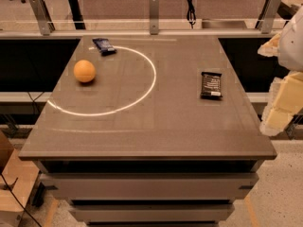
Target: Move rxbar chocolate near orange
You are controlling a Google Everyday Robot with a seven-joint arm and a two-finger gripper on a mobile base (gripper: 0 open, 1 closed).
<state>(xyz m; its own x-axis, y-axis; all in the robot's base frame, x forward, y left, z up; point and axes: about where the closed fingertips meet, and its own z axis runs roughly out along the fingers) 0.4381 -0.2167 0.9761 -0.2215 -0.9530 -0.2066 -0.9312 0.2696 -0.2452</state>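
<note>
The rxbar chocolate (211, 84), in a black-brown wrapper with white lettering and a pale strip at its near end, lies flat on the right part of the table (151, 126). The orange (84, 71) sits on the left part of the table, far from the bar. My gripper (283, 100) is at the right edge of the view, beside and off the table's right edge, to the right of the bar and touching nothing on the table.
A dark blue wrapped bar (104, 45) lies at the table's far edge, behind and to the right of the orange. A bright ring of light (150, 86) curves over the tabletop. A railing with metal posts (154, 13) runs behind the table.
</note>
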